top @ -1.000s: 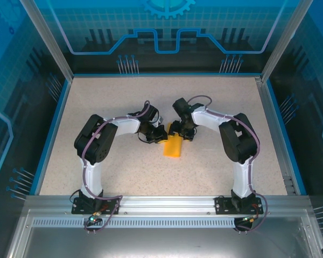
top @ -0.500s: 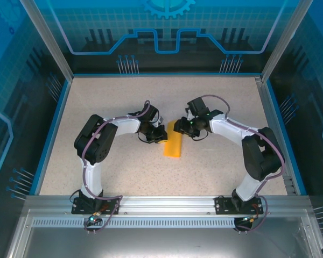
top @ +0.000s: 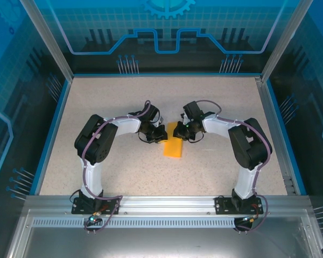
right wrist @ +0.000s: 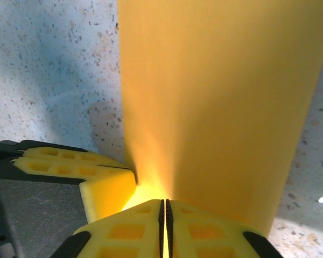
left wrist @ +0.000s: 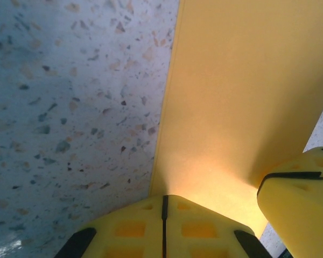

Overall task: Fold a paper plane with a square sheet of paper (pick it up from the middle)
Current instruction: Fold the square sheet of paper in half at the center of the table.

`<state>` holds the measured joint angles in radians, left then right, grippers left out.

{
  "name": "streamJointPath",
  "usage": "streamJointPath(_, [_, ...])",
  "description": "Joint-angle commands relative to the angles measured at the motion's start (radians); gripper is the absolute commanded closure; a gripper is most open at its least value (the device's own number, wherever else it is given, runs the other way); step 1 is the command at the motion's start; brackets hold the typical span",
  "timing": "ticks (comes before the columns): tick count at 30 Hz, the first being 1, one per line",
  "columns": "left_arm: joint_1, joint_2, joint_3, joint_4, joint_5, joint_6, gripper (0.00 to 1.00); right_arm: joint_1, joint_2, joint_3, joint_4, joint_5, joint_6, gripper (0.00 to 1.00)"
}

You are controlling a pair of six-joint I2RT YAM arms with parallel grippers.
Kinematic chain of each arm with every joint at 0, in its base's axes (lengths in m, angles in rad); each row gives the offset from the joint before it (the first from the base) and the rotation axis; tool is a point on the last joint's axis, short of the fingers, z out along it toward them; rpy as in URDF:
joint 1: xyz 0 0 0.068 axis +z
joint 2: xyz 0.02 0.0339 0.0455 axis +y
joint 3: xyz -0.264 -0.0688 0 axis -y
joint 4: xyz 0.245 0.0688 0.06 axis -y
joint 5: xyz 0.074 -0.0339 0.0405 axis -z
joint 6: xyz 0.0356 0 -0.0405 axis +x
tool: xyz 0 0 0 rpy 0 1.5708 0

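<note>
One folded orange sheet (top: 173, 148); two claws, left gripper (top: 162, 135), right gripper (top: 181, 130), both closed, touching it.

This is a robot test cell in a lab: two robot arms (top: 97, 145) are bolted to a metal rail (top: 167, 203) at the edge of a speckled table (top: 124, 177). Metal posts (top: 46, 40) frame the space. Blue see-through panels (top: 167, 32) printed with a gear (top: 168, 6) and circuit lines wall it in.
</note>
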<state>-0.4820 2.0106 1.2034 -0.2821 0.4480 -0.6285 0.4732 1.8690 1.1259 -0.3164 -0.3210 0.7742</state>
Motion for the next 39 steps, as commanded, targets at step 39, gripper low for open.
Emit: streamJointPath(39, [-0.011,0.092,-0.053,-0.163,-0.138,-0.064,0.96,-0.134,-0.065,-0.24,0.235,-0.023,-0.124,0.89])
